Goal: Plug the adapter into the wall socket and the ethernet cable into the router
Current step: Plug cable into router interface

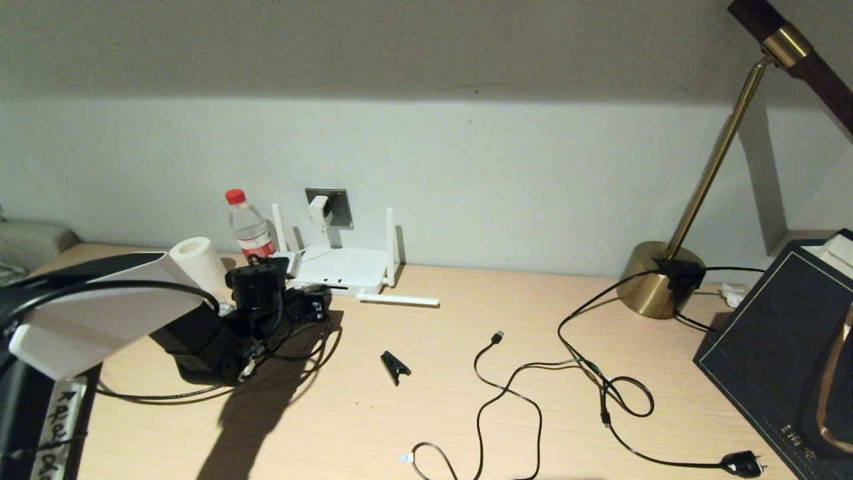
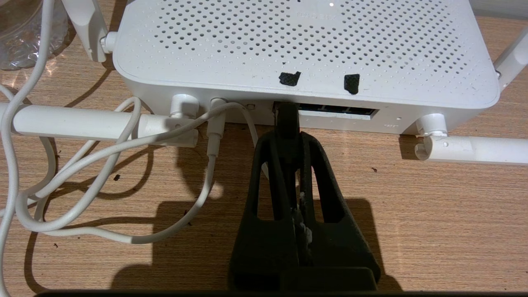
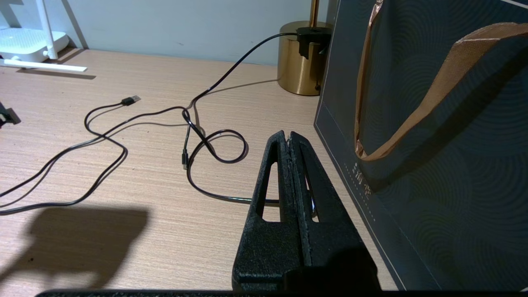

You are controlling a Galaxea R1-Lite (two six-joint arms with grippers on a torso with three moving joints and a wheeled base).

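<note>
Both grippers are closed. Our left gripper [image 2: 287, 123] pinches the ethernet cable [image 2: 286, 117] plug at the router [image 2: 305, 45] port edge. Adapter [image 1: 319, 211] sits in the wall socket [image 1: 338, 205]. Our right gripper [image 3: 290, 138] holds nothing, parked nr dark gift bag [image 3: 433, 173].

Left arm reaches forward and low on the robot's left, its left gripper [image 2: 287, 123] pointing ahead, fingers [image 2: 270, 165] pinched together at the tips. Right gripper [image 3: 288, 138] hangs level, parked, fingers [image 3: 272, 173] pressed flat against each other.
</note>
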